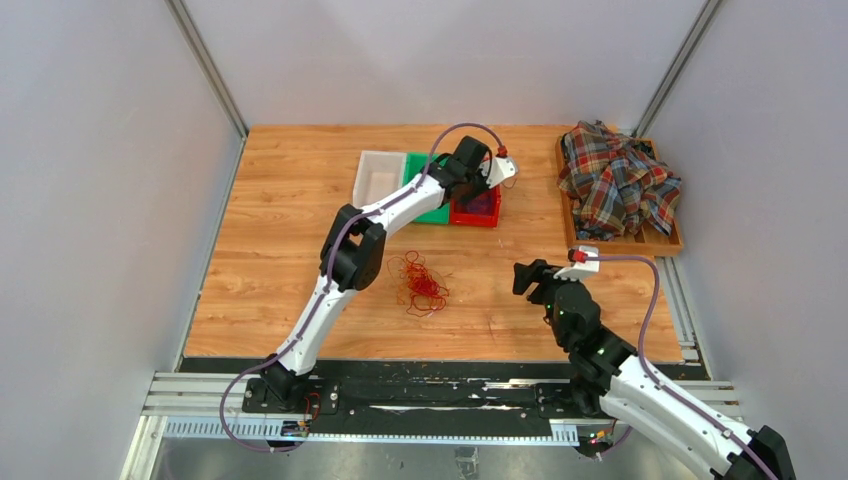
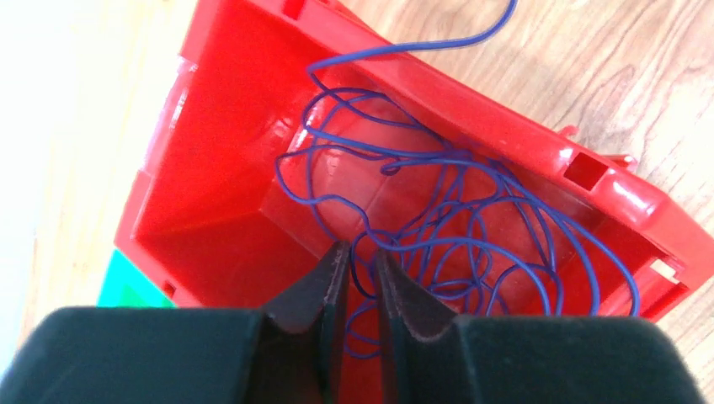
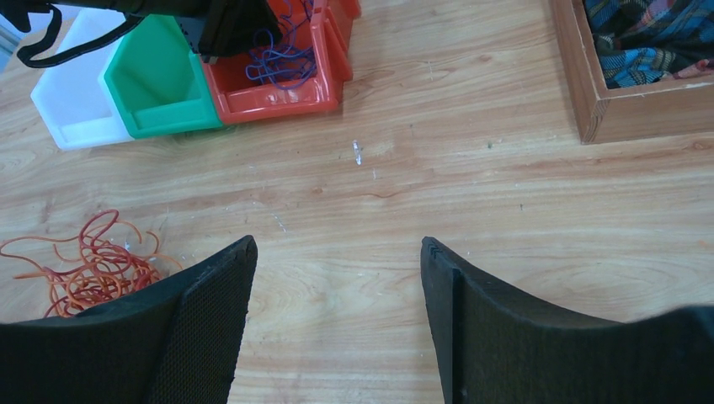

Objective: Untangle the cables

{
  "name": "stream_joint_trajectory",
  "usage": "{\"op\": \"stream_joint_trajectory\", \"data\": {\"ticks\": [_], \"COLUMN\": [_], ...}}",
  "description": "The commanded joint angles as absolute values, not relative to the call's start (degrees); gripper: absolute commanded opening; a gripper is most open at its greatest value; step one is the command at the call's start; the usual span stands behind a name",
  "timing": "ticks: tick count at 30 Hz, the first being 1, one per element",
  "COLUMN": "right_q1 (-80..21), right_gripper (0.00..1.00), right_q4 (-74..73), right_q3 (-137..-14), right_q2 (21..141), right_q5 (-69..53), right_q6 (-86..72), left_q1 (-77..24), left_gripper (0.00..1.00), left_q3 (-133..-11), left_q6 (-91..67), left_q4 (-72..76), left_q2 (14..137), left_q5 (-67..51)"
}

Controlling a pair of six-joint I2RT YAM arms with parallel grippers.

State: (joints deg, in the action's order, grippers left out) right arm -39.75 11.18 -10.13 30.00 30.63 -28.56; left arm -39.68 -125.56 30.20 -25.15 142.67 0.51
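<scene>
The cables lie in two places. A purple cable (image 2: 471,244) is coiled inside the red bin (image 2: 522,139), one end trailing over its rim onto the table. A red and orange bunch (image 1: 422,285) lies loose on the wood at mid-table. My left gripper (image 2: 360,250) hangs over the red bin (image 1: 478,212), its jaws a narrow gap apart, with purple loops showing through the gap but not pinched. My right gripper (image 3: 337,244) hovers wide open above bare wood, right of the red and orange bunch (image 3: 93,269), with nothing between its fingers.
A green bin (image 1: 413,165) and a white bin (image 1: 378,175) stand left of the red one at the back. A wooden tray (image 1: 625,245) holding a plaid cloth (image 1: 615,180) sits at the back right. Grey walls close in both sides.
</scene>
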Motion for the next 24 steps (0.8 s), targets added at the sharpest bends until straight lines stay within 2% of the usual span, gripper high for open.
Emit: {"op": "stream_joint_trajectory", "data": {"ticks": [1,6,9,14,18,24], "right_q1": [-39.1,-39.2,-39.2,-39.2,-39.1,-39.2], "right_gripper": [0.71,0.72,0.71,0.72,0.72,0.74], "right_q4": [12.1,10.5,9.7,7.5,6.7,6.5], "right_q3": [-12.8,-14.5,-15.5,-17.7,-18.5,-20.0], "right_q2": [30.1,29.9,29.8,29.8,29.6,32.0], "right_q5": [31.0,30.9,30.8,30.6,30.5,29.9], "right_q6": [-27.3,-26.3,-25.4,-24.3,-23.7,-23.5], "left_q1": [-40.3,-40.3,-40.3,-40.2,-39.8,-38.4], "left_gripper": [0.28,0.48,0.64,0.79,0.99,0.98], "left_q3": [-128.9,-131.9,-134.9,-136.1,-138.0,-135.6], "left_q6": [31.0,30.6,31.9,34.1,34.5,34.8], "left_q4": [-27.5,-31.6,-34.8,-38.3,-42.6,-52.5], "left_q2": [139.6,136.5,136.1,134.5,132.3,124.6], "left_q5": [2.2,1.5,2.5,3.7,2.4,-2.3]}}
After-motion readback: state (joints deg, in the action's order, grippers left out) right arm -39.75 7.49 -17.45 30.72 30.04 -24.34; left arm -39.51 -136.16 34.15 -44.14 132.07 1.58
